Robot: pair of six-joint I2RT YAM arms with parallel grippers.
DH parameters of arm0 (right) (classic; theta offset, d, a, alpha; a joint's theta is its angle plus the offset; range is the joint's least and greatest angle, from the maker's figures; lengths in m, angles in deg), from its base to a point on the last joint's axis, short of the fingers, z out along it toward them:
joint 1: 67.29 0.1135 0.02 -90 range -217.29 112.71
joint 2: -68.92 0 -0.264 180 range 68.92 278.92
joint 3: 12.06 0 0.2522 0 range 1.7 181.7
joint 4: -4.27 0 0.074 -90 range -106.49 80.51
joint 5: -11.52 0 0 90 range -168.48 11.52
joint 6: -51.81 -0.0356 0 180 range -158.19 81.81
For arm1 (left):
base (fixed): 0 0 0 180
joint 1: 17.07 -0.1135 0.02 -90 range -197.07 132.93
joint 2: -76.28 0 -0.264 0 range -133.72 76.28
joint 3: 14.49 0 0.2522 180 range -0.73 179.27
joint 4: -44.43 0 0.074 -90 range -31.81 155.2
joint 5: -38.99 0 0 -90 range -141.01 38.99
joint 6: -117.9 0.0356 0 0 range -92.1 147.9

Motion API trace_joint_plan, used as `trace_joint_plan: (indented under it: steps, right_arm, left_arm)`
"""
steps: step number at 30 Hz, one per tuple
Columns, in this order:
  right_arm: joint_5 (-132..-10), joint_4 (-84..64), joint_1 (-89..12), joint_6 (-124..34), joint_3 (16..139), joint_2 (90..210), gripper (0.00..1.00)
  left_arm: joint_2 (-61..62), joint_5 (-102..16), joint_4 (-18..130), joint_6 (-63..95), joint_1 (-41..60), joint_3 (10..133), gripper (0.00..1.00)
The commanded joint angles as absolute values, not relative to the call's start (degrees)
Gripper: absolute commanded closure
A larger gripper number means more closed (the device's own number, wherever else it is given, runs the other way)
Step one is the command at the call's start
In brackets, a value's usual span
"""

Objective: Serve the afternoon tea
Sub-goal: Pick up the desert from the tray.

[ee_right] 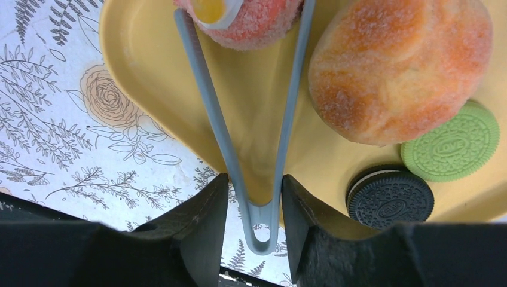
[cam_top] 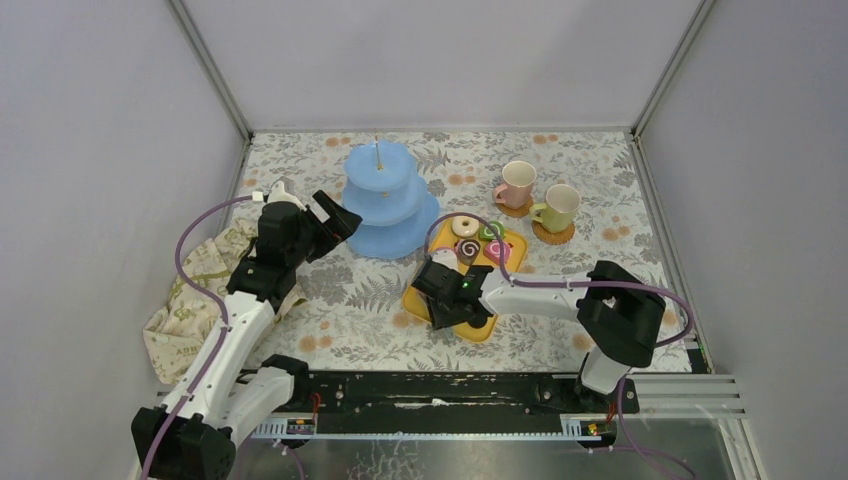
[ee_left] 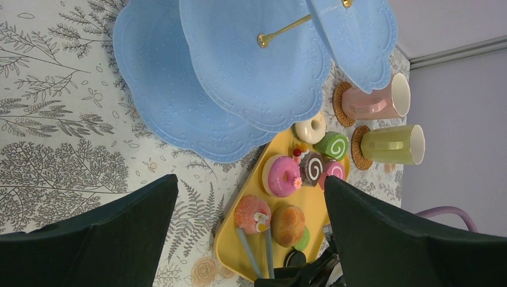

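My right gripper (ee_right: pixel 254 191) is shut on the hinge end of grey-blue tongs (ee_right: pixel 209 113). The tong tips straddle a pink sugared pastry (ee_right: pixel 257 21) on the yellow tray (ee_right: pixel 143 54). Beside that pastry lie an orange bun (ee_right: pixel 394 66), a green cookie (ee_right: pixel 451 143) and a black cookie (ee_right: pixel 390 200). Farther up the tray sit a pink donut (ee_left: pixel 281 175) and swirl rolls (ee_left: pixel 311 167). The light-blue three-tier stand (cam_top: pixel 385 200) holds nothing. My left gripper (cam_top: pixel 335 222) hovers open beside the stand, holding nothing. A pink mug (cam_top: pixel 517 185) and a pale green mug (cam_top: pixel 560 207) stand on coasters at the back right.
A beige cloth with green print (cam_top: pixel 190 300) lies crumpled at the left edge under my left arm. Grey walls enclose the flowered table on three sides. The stand's gold centre rod (ee_left: pixel 284 30) sticks up from its tiers.
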State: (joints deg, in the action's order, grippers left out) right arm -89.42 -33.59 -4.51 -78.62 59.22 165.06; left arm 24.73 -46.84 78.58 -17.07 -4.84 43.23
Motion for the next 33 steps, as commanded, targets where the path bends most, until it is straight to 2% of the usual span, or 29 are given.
trace_joint_plan:
  steps: [1,18,27,33]
  right_arm:
    - [-88.64,-31.94,-5.83,-77.22,61.23,166.17,0.55]
    - [-89.02,-29.45,-6.91,-76.63,59.71,167.71,0.58]
    - [-89.66,-27.22,-6.91,-77.06,56.64,164.56,0.74]
    - [-90.08,-28.45,-6.91,-76.69,56.35,160.81,0.80]
  left_arm:
    - [24.28,-46.23,75.26,-16.83,-4.86,43.69,0.00]
    - [23.50,-46.13,74.37,-16.92,-4.91,42.98,0.00]
    - [24.15,-46.28,74.74,-16.88,-4.85,42.96,0.00]
    - [24.62,-46.49,75.10,-16.84,-4.82,42.86,0.00]
